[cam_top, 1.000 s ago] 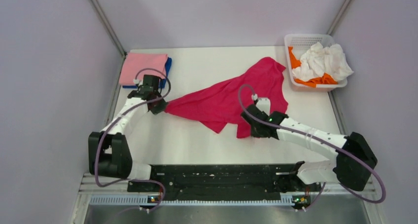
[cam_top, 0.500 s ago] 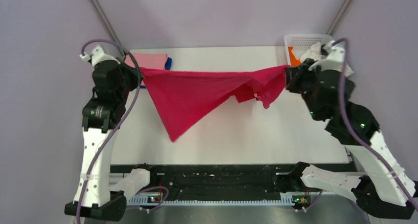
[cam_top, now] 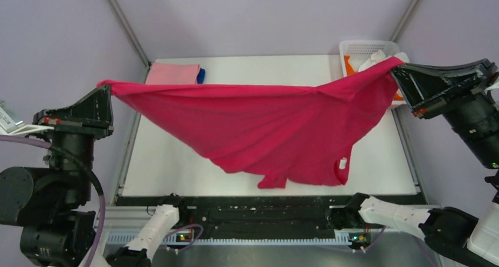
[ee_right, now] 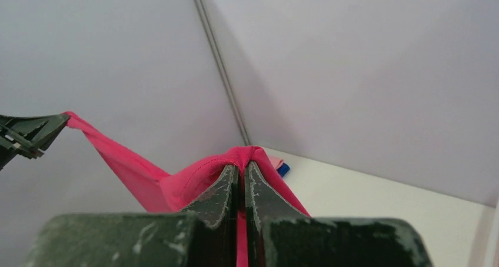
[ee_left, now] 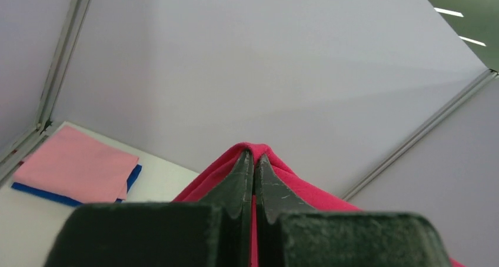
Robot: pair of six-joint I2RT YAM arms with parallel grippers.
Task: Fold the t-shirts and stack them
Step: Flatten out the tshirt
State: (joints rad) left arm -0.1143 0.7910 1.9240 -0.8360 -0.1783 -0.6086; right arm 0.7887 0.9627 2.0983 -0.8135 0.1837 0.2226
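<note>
The crimson-red t-shirt (cam_top: 270,129) hangs stretched in the air between both grippers, its lower part drooping toward the table front, a small white neck label (cam_top: 343,162) showing. My left gripper (cam_top: 106,92) is shut on its left corner, seen pinched in the left wrist view (ee_left: 254,155). My right gripper (cam_top: 395,72) is shut on its right corner, seen in the right wrist view (ee_right: 242,163). A folded light pink t-shirt (cam_top: 172,74) lies on a folded blue t-shirt (cam_top: 201,76) at the back left. White (cam_top: 374,62) and orange (cam_top: 349,64) t-shirts sit in the basket.
The white mesh basket (cam_top: 365,46) stands at the table's back right corner, partly behind my right gripper. Grey walls close in the table (cam_top: 170,161) on three sides. Both arms are raised high at the sides.
Both grippers rose and moved apart and toward the camera, pulling the red t-shirt wider; it now spreads out more fully and hangs lower over the table front.
</note>
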